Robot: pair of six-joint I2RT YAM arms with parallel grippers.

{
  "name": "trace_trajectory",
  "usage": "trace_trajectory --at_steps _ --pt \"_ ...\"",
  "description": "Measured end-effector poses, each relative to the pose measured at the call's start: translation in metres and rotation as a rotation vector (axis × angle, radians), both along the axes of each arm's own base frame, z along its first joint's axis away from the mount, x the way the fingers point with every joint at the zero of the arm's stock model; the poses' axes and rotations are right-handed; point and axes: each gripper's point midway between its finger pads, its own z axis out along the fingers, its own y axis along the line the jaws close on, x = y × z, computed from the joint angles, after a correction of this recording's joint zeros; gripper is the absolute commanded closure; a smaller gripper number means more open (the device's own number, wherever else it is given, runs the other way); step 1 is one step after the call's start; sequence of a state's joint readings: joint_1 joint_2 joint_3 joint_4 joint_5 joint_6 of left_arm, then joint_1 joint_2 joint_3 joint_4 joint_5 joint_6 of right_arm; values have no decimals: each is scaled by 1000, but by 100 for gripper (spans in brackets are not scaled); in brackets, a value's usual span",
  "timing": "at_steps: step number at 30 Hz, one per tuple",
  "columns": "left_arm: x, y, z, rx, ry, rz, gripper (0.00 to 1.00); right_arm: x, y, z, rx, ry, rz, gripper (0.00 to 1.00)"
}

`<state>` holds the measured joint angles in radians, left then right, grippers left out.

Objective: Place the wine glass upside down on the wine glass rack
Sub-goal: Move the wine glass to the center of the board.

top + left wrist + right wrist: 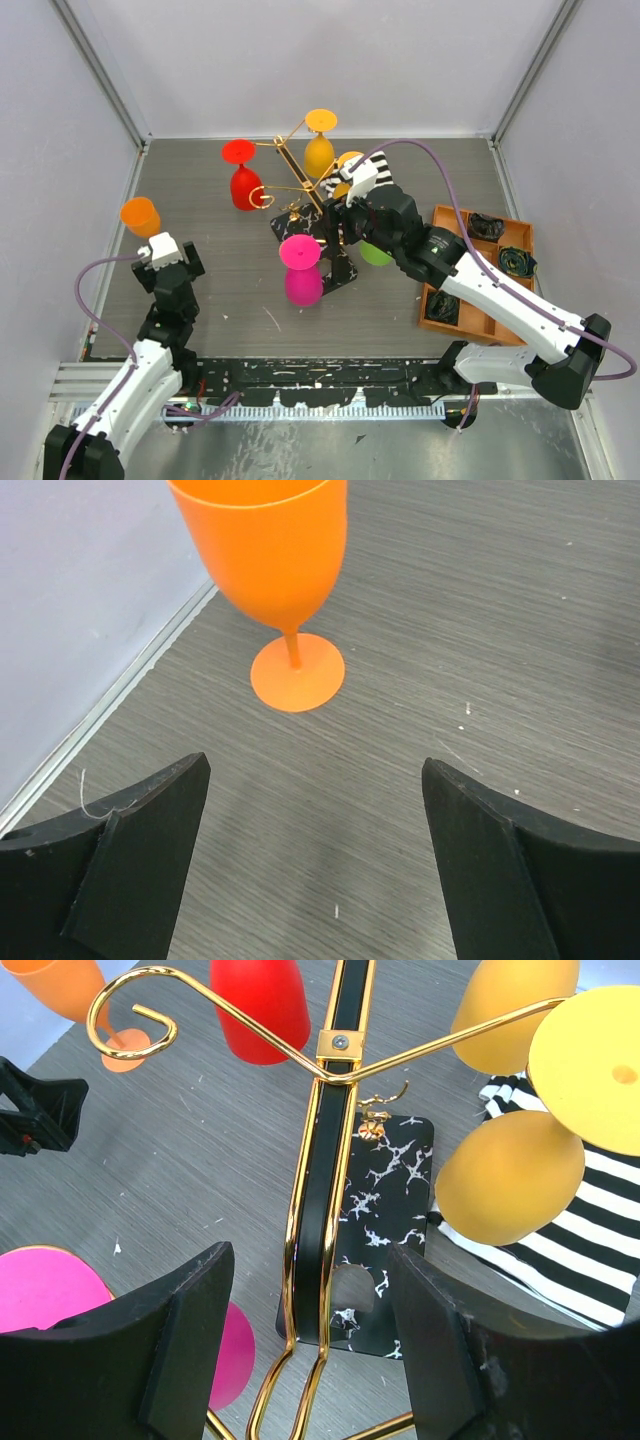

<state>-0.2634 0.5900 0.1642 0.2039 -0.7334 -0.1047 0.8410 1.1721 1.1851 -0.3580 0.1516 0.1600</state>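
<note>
So the grey table is the biggest thing here, nothing fancy. Next up is the wine glass rack: its black-and-gold post runs straight up the gap of the right gripper, whose fingers are spread apart with nothing held. We honestly can't tell if they touch the post or just frame it. The marbled base lies just ahead of that gripper, with its near end showing between the fingers.

Back and to the right of the right gripper sits a wooden tray, partly under the forearm. The dark bits in its compartments are too murky for us to name. Ahead-right of the same gripper we see a striped cloth, cut off by the frame edge.

Glasses now. The pink glass is to that gripper's left, half hidden by its left finger in the wrist view. The red glass hangs ahead-left, with its top cropped. Two yellow glasses hang ahead-right. Only a bit of the green glass peeks out from under the right arm.

The orange wine glass stands upright on the table just ahead of the left gripper, slightly left of centre and not touching it. Its rim is cropped, and it's well apart from the rack. That gripper's fingers are splayed wide and empty.
</note>
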Motion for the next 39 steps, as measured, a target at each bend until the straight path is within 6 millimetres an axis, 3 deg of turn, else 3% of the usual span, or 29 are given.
trace_trajectory --at_steps 8,21,39 --pt "-4 14 -11 -8 30 79 5 1 0 0 1 -3 -1 31" --pt "-3 43 -47 -63 149 184 3 1 0 0 0 -8 -2 31" --pt "17 50 -48 -110 160 170 3 3 -1 -1 -6 -17 -6 30"
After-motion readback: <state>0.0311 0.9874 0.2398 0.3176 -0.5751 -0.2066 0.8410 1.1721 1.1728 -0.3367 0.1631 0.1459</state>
